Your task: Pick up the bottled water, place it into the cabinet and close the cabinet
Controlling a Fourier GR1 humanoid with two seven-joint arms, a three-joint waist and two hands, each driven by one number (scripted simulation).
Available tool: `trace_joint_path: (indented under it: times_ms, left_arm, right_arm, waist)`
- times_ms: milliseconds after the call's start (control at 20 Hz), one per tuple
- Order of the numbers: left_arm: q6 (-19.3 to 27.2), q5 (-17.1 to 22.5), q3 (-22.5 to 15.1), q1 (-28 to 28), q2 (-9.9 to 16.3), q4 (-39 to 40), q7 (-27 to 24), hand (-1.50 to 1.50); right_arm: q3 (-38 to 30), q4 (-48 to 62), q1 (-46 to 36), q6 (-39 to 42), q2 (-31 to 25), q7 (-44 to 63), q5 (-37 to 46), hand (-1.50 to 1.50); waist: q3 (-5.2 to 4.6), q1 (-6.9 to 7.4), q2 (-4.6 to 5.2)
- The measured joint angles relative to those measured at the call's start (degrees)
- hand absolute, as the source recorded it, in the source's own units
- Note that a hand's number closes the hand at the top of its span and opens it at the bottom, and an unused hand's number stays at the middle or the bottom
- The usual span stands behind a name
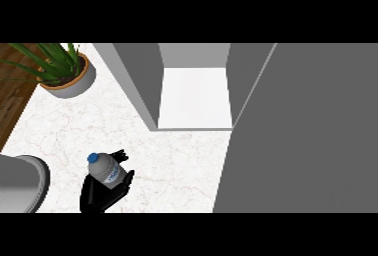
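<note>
Bottle [105, 170] is grasped by the robot hand [103, 192], fingers curled round its body, blue cap tilted up and away from the palm, low over the counter [177, 155]. The open cabinet [193, 95] lies ahead of the robot hand and to its right, with the door [303, 130] swung out further right. The bottle is best kept upright and carried clear of the cabinet's near wall before being set inside.

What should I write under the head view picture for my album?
Black hand holds a blue-capped water bottle near the open cabinet.
</note>
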Motion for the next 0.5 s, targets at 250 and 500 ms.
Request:
trace_joint_path:
  times_ms: [250, 500]
  left_arm:
    - [1.0, -1.8, -0.9, -1.5, 0.0, 0.1, -1.5, 1.50]
    - [5.1, -5.4, -1.9, -2.6, -0.4, 0.3, -5.9, 1.50]
  right_arm:
    - [-1.2, 0.0, 3.4, 1.4, -1.0, -3.6, -0.4, -1.50]
    - [-4.1, 0.0, 6.8, 3.4, -2.3, -7.3, -1.0, -1.50]
  waist:
    - [0.02, -0.09, 0.01]
    - [0.03, -0.12, 0.02]
